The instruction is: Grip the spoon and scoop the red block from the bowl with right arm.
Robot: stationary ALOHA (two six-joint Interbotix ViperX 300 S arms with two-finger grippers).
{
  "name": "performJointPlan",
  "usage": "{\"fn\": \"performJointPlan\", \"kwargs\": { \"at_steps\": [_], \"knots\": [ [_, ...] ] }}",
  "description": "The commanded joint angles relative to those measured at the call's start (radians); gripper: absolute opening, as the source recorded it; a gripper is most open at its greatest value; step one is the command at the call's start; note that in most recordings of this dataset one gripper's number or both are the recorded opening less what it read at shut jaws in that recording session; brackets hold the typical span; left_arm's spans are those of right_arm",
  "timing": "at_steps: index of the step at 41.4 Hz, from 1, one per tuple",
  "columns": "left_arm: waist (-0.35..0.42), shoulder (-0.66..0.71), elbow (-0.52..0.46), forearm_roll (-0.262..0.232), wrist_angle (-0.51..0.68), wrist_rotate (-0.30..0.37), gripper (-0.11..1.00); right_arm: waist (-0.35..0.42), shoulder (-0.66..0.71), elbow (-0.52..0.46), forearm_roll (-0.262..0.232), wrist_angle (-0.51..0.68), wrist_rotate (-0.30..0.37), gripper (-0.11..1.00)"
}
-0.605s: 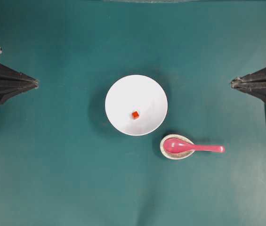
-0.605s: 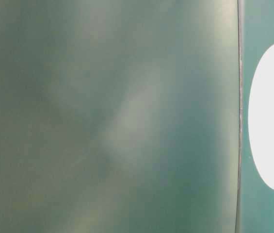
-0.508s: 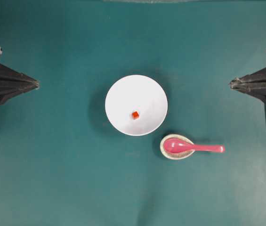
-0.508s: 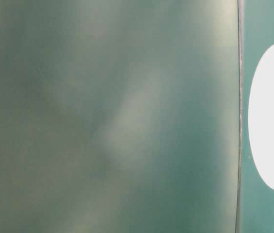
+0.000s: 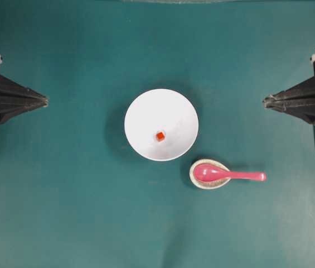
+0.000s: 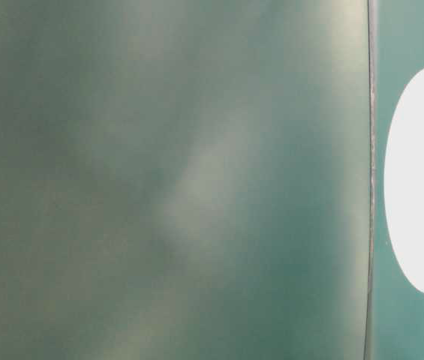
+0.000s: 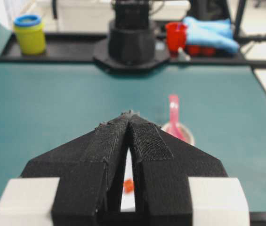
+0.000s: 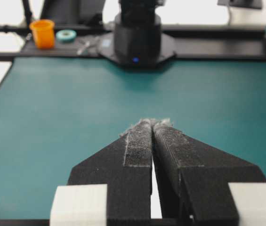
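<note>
The white bowl (image 5: 161,124) stands mid-table with the tiny red block (image 5: 160,135) inside it. Just below and right of the bowl, the pink spoon (image 5: 227,175) lies with its scoop in a small speckled rest (image 5: 208,182), handle pointing right. My right gripper (image 5: 265,101) hovers at the right edge, shut and empty, far from the spoon. At the left edge my left gripper (image 5: 44,101) is also shut with nothing in it. Through the left wrist view's jaw gap the red block (image 7: 128,185) shows; the spoon (image 7: 173,117) rises beyond. The right gripper (image 8: 153,122) has its tips together.
Green mat (image 5: 79,212) covers the table. The table-level view is a blurred green surface with the bowl's white edge (image 6: 422,180) at right. Beyond the table's far edges stand a yellow jar (image 7: 29,34), a red cup (image 7: 176,35) and an orange cup (image 8: 42,33).
The right arm has crept leftward toward the table's middle; its tip now sits a little further in. The left arm, bowl, block and spoon have not moved.
</note>
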Motion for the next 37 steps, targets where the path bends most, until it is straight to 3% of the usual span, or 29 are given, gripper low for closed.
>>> {"fn": "performJointPlan", "kwargs": {
  "at_steps": [1,11,16,24,37],
  "knots": [
    [-0.002,0.005,-0.029,0.005,0.017,0.003,0.0,0.002,0.009,-0.025,0.002,-0.003,-0.003,0.06],
    [0.003,0.006,-0.029,0.012,0.055,0.006,0.0,0.002,0.028,-0.021,0.002,-0.006,-0.002,0.35],
    [0.005,0.006,-0.029,0.015,0.063,0.006,0.0,0.002,0.032,-0.018,0.002,-0.017,-0.002,0.45],
    [0.005,0.014,-0.028,0.015,0.094,0.006,0.0,0.002,0.063,0.028,0.018,-0.103,0.006,0.46],
    [0.005,0.014,-0.028,0.015,0.097,0.006,0.0,0.014,0.202,0.181,0.087,-0.483,0.006,0.46]
  ]
}}
